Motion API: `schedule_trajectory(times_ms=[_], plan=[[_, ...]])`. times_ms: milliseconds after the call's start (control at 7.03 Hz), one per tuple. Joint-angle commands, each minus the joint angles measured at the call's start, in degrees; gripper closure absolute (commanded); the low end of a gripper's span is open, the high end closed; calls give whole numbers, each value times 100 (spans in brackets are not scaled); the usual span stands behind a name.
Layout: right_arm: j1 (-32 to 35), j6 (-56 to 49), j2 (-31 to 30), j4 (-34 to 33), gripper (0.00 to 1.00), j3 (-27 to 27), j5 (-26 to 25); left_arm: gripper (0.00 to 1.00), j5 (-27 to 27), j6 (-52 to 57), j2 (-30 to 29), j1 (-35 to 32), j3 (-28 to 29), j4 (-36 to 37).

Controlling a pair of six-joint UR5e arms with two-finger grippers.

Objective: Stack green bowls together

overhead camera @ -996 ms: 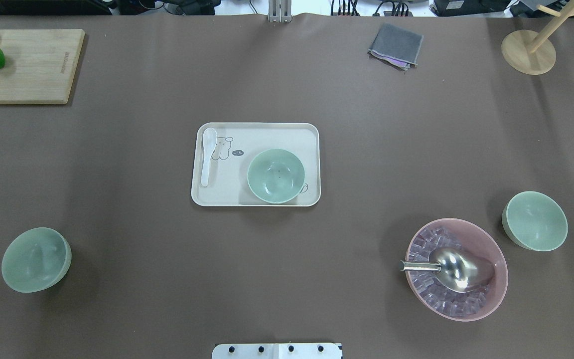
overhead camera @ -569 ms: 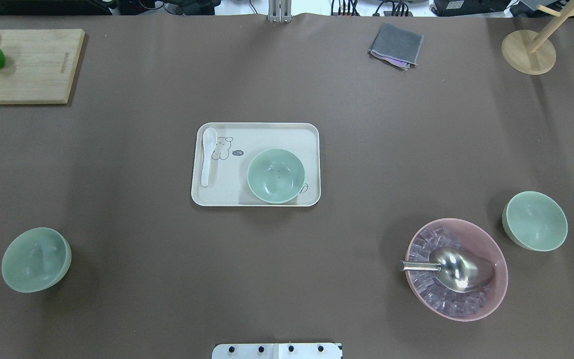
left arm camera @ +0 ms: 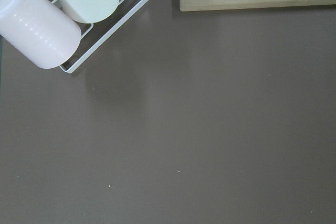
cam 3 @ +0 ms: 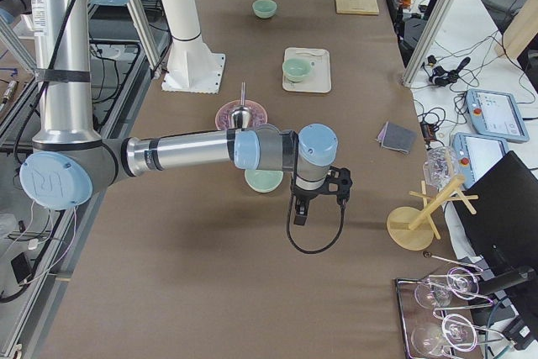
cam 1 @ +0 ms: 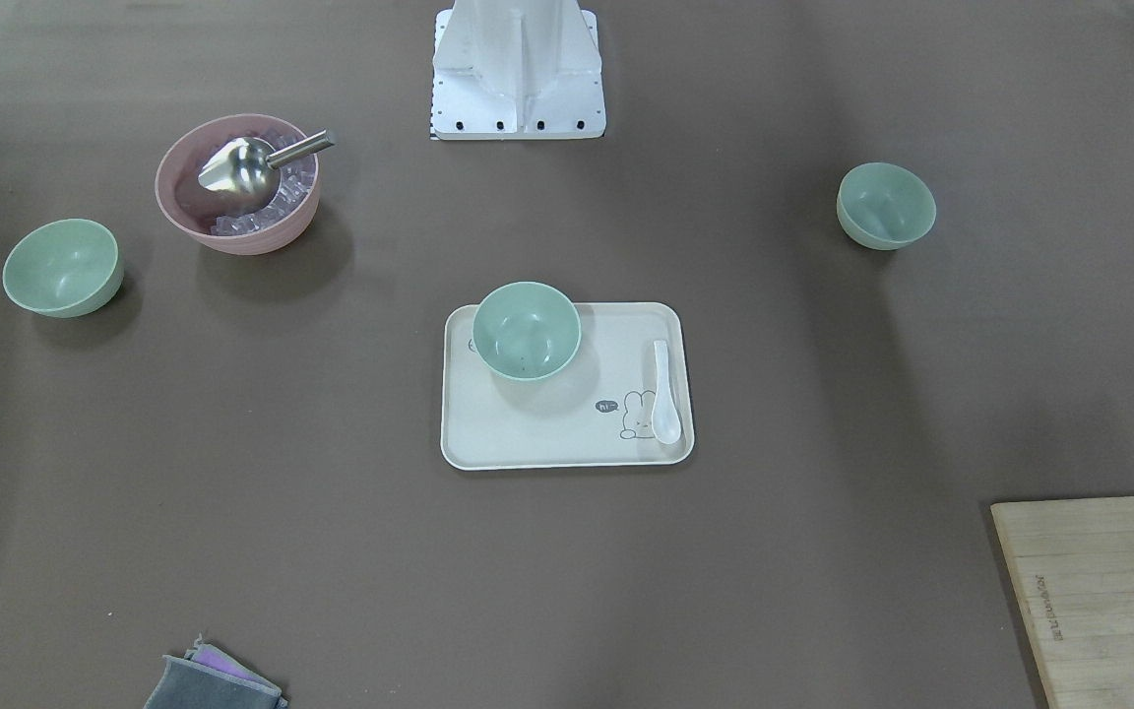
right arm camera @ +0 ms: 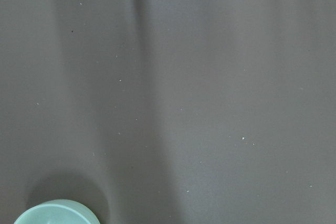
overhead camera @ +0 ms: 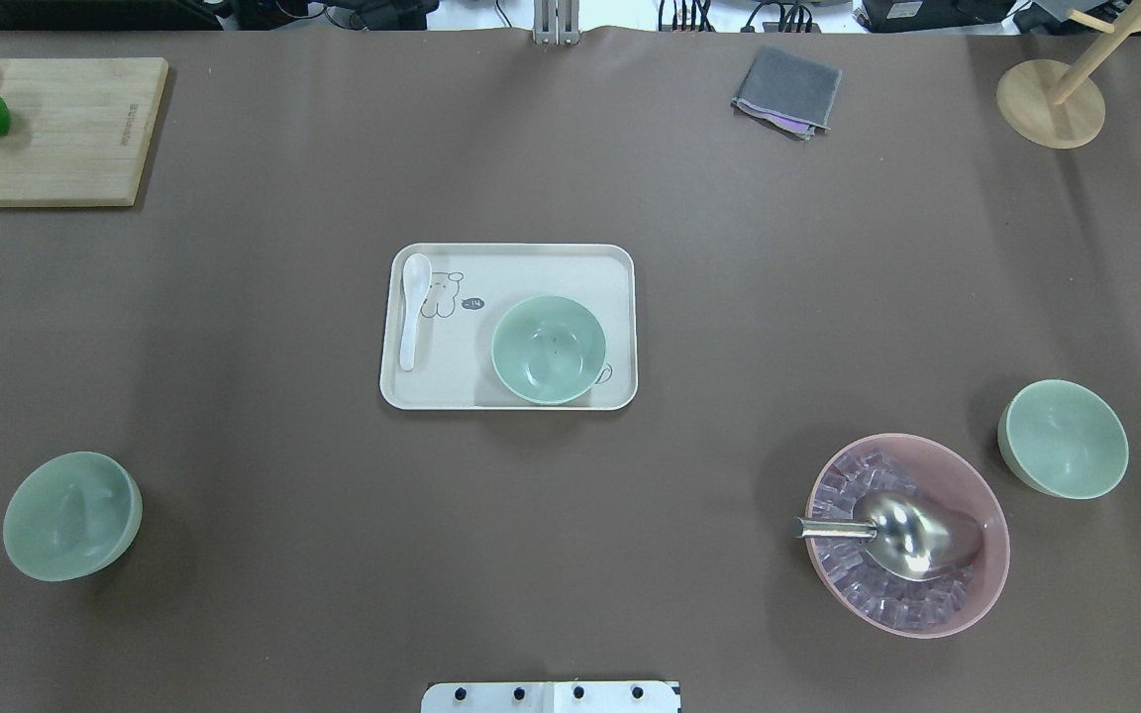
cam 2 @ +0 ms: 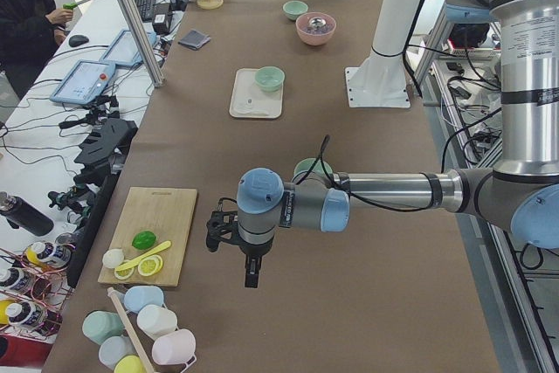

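Holding left gripper [cam 2: 251, 273] over bare table beside the cutting board [cam 2: 153, 229] and right gripper [cam 3: 298, 213] near the right-hand bowl [overhead camera: 1063, 439]. Seeing both of them open. Registering no change over the last second: centre bowl [overhead camera: 548, 349] sitting on the tray [overhead camera: 511, 259], left-hand bowl [overhead camera: 72, 515] lying well apart. Judging stacking of the green bowls not yet begun, with first pick pending.
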Motion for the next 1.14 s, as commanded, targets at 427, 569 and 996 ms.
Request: schedule_trajectory(times_ms=[427, 569, 996], plan=[[0, 117, 17, -3, 0, 15, 16, 2, -39, -2, -35, 0, -18, -42], [0, 108, 17, 6, 0, 6, 51, 2, -188, -2, -52, 9, -27, -50], [0, 117, 8, 6, 0, -3, 78, 2, -818, 24, 244, 9, -159, -340]])
